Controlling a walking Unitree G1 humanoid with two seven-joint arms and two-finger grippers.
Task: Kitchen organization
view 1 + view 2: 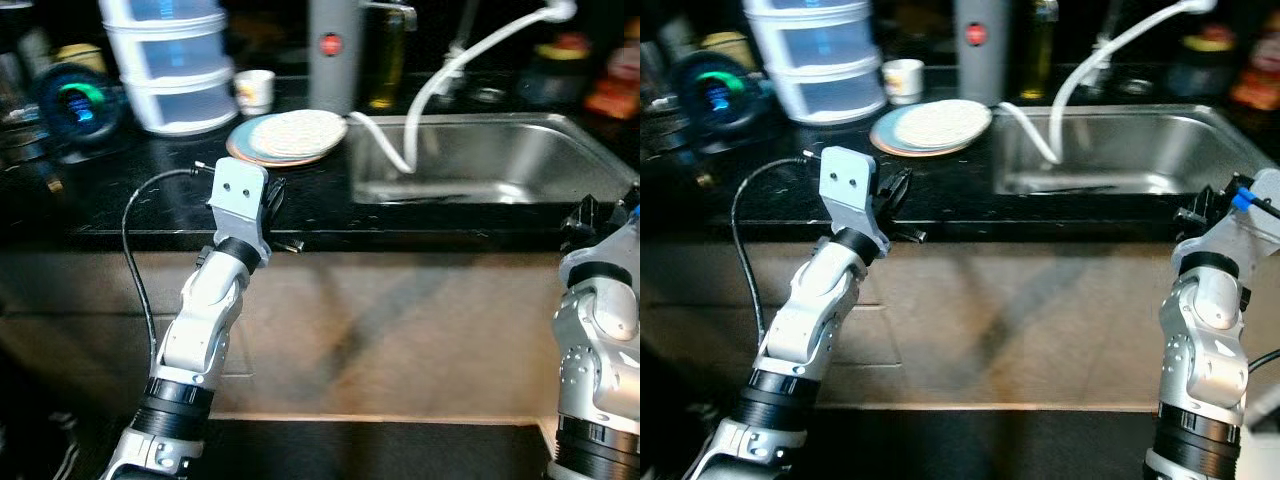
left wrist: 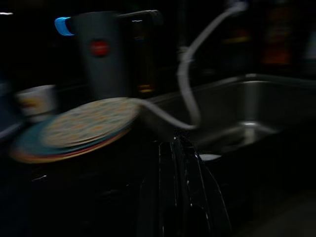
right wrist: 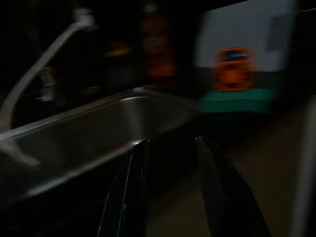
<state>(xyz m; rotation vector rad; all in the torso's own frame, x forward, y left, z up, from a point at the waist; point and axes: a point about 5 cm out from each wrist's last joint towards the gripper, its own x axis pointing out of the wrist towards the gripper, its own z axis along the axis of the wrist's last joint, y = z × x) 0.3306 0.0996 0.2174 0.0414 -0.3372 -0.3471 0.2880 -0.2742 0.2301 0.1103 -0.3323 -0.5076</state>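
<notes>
A stack of plates point(image 1: 290, 135), the top one pale and patterned, lies on the black counter point(image 1: 150, 200) just left of the steel sink point(image 1: 480, 160). My left gripper point(image 1: 273, 196) is raised at the counter's front edge, a little short of the plates. In the left wrist view its fingers point(image 2: 173, 168) lie together, shut on nothing, pointing toward the plates point(image 2: 84, 123) and the sink. My right gripper point(image 1: 1205, 208) is held up at the sink's front right corner. Its fingers point(image 3: 136, 168) stand apart and open, with nothing between them.
A white hose faucet point(image 1: 440, 80) curves down into the sink. Behind the plates stand a grey canister with a red button point(image 1: 332, 50), a white cup point(image 1: 255, 90), stacked clear containers point(image 1: 170, 60) and an oil bottle point(image 1: 388, 60). A round device with a green light point(image 1: 78, 105) sits far left.
</notes>
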